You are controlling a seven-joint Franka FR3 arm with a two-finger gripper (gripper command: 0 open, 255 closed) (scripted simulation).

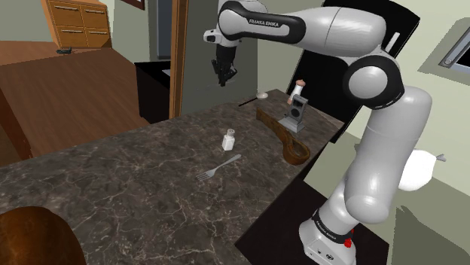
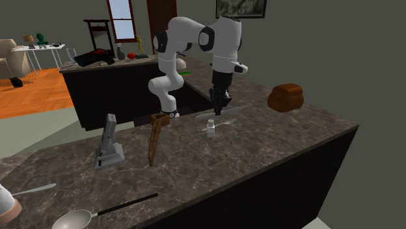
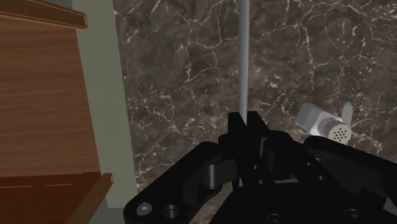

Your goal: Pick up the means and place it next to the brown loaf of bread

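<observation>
Fork: a slim, pale grey fork (image 1: pixel 218 167) lies flat on the bench (image 1: pixel 135 188), touched by nothing. In the shoulder view its tines point to 8 o'clock and its thin, straight handle to 2 o'clock.
Held utensil from the wrist: a narrow grey strip (image 3: pixel 244 57) runs straight away from the fingertips over the dark, veined bench top (image 3: pixel 191 63).
Fork from the second exterior view: a light streak (image 2: pixel 232 111) beside the pincer.
Pincer: the all-black pincer (image 1: pixel 223 77) points down above the bench, its fingers closed on a thin grey utensil. In the shoulder view it sits at 12 o'clock of the fork; in the second exterior view it hangs (image 2: pixel 218 112) close over it.
Shaker: a small white shaker (image 1: pixel 228 139) stands upright near the fork, at 12 o'clock of it in the shoulder view; its perforated cap shows in the wrist view (image 3: pixel 327 124).
Loaf: the brown loaf of bread (image 2: pixel 286 96) sits well apart from the fork, at 3 o'clock of it in the second exterior view.
</observation>
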